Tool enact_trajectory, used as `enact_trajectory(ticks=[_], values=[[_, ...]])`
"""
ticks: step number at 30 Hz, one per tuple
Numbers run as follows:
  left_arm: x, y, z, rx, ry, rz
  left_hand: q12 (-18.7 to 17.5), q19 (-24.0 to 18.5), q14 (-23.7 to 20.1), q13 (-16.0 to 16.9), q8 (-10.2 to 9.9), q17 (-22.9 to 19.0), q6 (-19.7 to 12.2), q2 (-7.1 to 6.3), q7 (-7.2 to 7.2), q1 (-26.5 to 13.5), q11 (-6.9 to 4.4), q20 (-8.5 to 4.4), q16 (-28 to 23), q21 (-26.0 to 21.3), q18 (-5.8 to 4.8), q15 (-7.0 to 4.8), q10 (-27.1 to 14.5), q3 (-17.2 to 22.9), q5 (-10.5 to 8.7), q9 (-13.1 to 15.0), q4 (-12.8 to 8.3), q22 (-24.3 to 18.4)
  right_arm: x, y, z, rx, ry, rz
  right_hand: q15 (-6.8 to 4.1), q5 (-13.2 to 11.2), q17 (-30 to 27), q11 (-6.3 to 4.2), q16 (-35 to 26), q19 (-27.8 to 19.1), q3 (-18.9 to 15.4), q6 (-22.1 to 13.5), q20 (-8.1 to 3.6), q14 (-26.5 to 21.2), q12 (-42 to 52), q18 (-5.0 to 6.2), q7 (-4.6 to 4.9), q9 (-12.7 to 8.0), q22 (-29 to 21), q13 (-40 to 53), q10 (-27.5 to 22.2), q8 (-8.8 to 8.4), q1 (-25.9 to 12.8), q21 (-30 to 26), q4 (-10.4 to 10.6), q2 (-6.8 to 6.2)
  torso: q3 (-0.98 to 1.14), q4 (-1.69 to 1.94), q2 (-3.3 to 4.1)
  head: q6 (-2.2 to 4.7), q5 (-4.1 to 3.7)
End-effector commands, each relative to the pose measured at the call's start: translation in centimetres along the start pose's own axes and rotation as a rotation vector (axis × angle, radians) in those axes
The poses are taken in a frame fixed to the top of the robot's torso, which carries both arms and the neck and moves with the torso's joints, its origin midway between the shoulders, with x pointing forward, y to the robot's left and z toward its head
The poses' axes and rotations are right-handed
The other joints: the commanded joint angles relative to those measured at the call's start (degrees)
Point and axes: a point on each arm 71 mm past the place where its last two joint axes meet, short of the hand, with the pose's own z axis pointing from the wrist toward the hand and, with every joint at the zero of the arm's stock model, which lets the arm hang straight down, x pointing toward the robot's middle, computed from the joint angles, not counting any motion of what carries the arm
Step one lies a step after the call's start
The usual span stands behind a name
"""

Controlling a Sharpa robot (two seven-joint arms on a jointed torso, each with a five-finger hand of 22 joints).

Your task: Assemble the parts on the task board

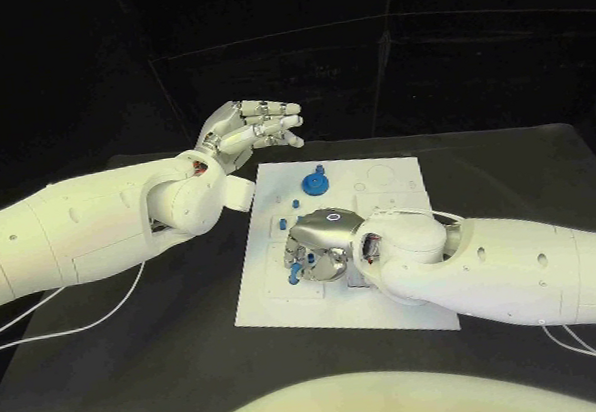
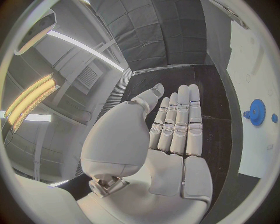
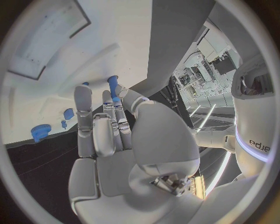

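A flat white rectangular task board [image 1: 395, 286] lay at the centre of the black surface [image 1: 144, 384], its long side running from about 12 to 6 o'clock. The left robot hand [image 1: 242, 130] was raised above the surface just off the board's 11 o'clock corner; it held nothing, and in the left wrist view its fingers [image 2: 178, 123] were stretched out side by side with the thumb a little apart. The right robot hand [image 1: 325, 245] sat low over the middle of the board, on its 9 o'clock half. There it pinched a small blue peg-like part [image 3: 112, 87] between the thumb and fingertips, while one other finger extended alongside and another curled in. A round blue toothed gear part [image 1: 315, 182] stood on the board toward 12 o'clock from the right hand, well apart from it. A few tiny blue parts [image 1: 295, 204] lay between the gear and that hand, and another small blue piece [image 1: 295, 272] showed just beside the hand's 9 o'clock side; whether it touched the fingers could not be told.
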Motion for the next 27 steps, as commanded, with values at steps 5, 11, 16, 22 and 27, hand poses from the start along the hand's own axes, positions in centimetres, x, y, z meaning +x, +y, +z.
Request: enact_trajectory(ticks=[5,11,16,22,27], values=[[0.1,-0.2,0.0,0.008,0.008,-0.007,0.19,0.42,0.30,-0.05,0.28,-0.06,-0.45,0.12,-0.02,0.67,0.16,0.05,-0.25,-0.24,0.54,0.09,-0.39,-0.01,-0.16,0.07,-0.21,-0.06,0.1,0.4,0.1,-0.001,0.015,-0.030,-0.17,-0.05,-0.32,0.64,-0.26,-0.60,0.49,-0.30,-0.06,2.11,-0.75,-0.06,0.58,-0.10,-0.33,-0.12,-0.30,-0.56,-0.16,-0.39,0.08,-0.72,0.02,-0.06,-0.02,-0.09,0.14],[0.0,-0.2,0.0,0.008,0.008,-0.006,0.25,0.43,0.33,-0.05,0.32,-0.10,-0.46,0.14,-0.02,0.66,0.16,0.06,-0.27,-0.25,0.54,0.09,-0.41,-0.04,-0.17,0.07,-0.21,-0.09,0.1,0.8,0.3,-0.017,0.008,-0.031,1.04,0.03,-1.03,2.20,-0.52,-1.29,0.62,-3.45,0.86,1.94,-3.49,-0.02,1.91,-0.43,-1.19,-0.29,-4.58,-1.14,-1.57,-0.91,0.48,-2.39,0.03,-0.04,0.00,-0.17,0.22],[0.0,-0.2,0.0,0.007,0.007,-0.006,0.25,0.43,0.33,-0.05,0.32,-0.10,-0.46,0.14,-0.02,0.66,0.16,0.06,-0.27,-0.25,0.54,0.09,-0.41,-0.04,-0.17,0.07,-0.21,-0.09,0.0,1.0,0.3,-0.025,-0.001,-0.029,1.42,0.20,-1.21,2.65,-0.55,-1.53,0.36,-4.10,1.29,1.87,-4.04,0.08,2.28,-0.37,-1.57,-0.26,-5.85,-1.07,-2.07,-1.14,0.68,-3.01,0.00,-0.03,-0.02,-0.22,0.24],[0.1,-0.2,0.0,0.006,0.010,-0.008,0.25,0.43,0.33,-0.05,0.32,-0.10,-0.46,0.14,-0.02,0.66,0.16,0.06,-0.27,-0.25,0.54,0.09,-0.41,-0.04,-0.17,0.07,-0.21,-0.09,0.0,1.1,0.3,-0.033,-0.012,-0.024,1.46,0.22,-1.23,2.67,-0.55,-1.48,0.36,-4.23,1.34,1.86,-4.02,0.07,2.33,-0.38,-1.45,-0.24,-5.87,-1.09,-2.09,-1.09,0.71,-3.00,0.00,-0.03,-0.01,-0.24,0.26],[0.1,-0.2,0.0,0.005,0.011,-0.009,0.25,0.43,0.33,-0.05,0.32,-0.10,-0.46,0.14,-0.02,0.66,0.16,0.06,-0.27,-0.25,0.54,0.09,-0.41,-0.04,-0.17,0.07,-0.21,-0.09,-0.1,1.2,0.3,-0.038,-0.023,-0.020,1.58,0.18,-1.32,2.81,-0.55,-1.64,0.20,-4.71,1.49,1.84,-4.02,0.14,2.51,-0.39,-1.76,-0.21,-6.09,-1.13,-2.28,-1.25,0.82,-3.22,0.01,-0.03,-0.01,-0.29,0.29]])
